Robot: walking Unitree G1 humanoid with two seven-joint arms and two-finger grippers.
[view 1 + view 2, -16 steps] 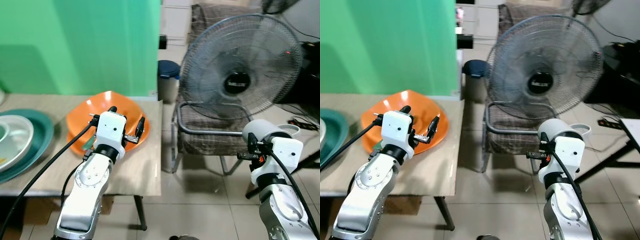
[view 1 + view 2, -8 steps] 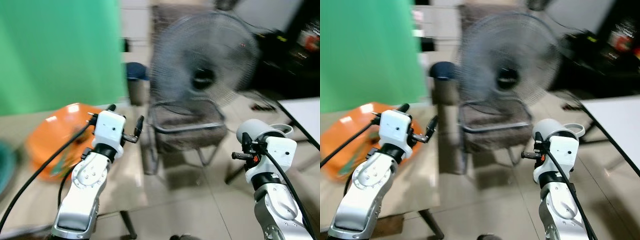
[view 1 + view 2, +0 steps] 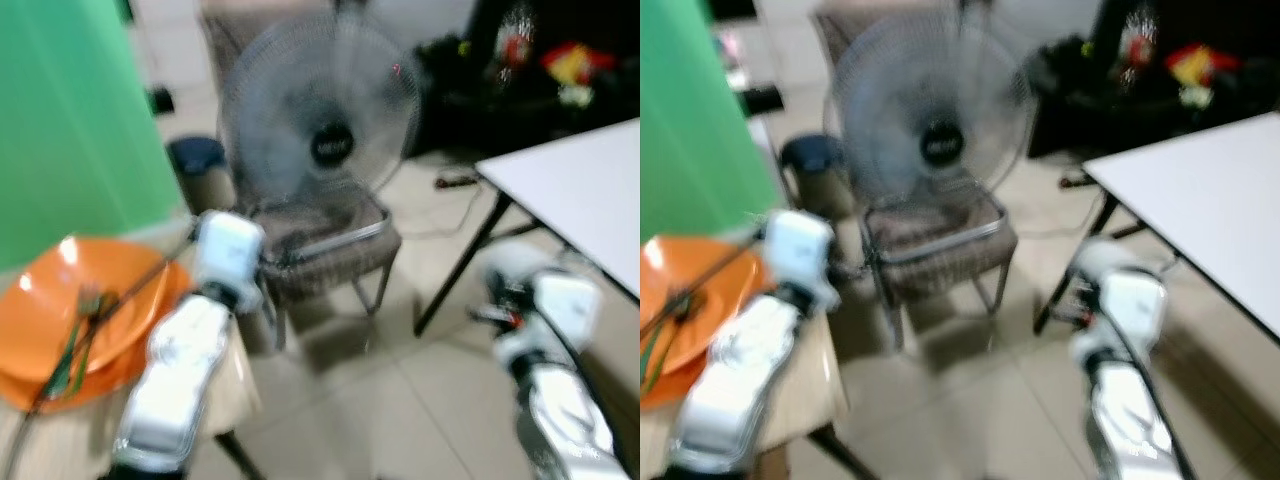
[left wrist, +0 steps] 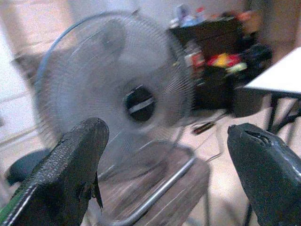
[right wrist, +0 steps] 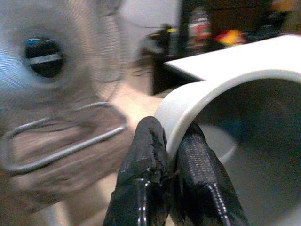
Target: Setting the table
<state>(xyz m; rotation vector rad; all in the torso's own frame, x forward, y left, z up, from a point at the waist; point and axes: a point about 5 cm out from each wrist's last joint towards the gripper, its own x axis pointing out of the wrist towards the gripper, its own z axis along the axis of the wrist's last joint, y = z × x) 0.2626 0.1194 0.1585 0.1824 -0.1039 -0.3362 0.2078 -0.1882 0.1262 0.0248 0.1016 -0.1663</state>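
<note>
The white cup [image 5: 235, 122] is sitting pinched by its rim in the right gripper [image 5: 171, 155], one black finger pressing inside the wall and the other outside, so the pincer is clamped on the cup and carrying it low on the robot's right, above the tiled floor [image 3: 400, 400]. Just beyond and to the right of it the white table [image 3: 570, 190] is showing a bare corner, and nothing is lying on the part in view, so I judge the laying itself has not yet begun there. The left gripper [image 4: 164, 174] is hanging with its two fingers wide apart and gripping nothing, pointing toward the standing fan [image 3: 320, 130] and the chair [image 3: 320, 250] behind it. Farther to the left, the orange plate [image 3: 60, 320] is resting on the wooden table [image 3: 230, 380] beside the green wall [image 3: 70, 120], with what looks like green cutlery [image 3: 75, 340] lying in it; the blur is making that hard to confirm. As I read it, one item is being brought across, its placing is what is left first, and the plate and cutlery are waiting to be fetched afterwards.
</note>
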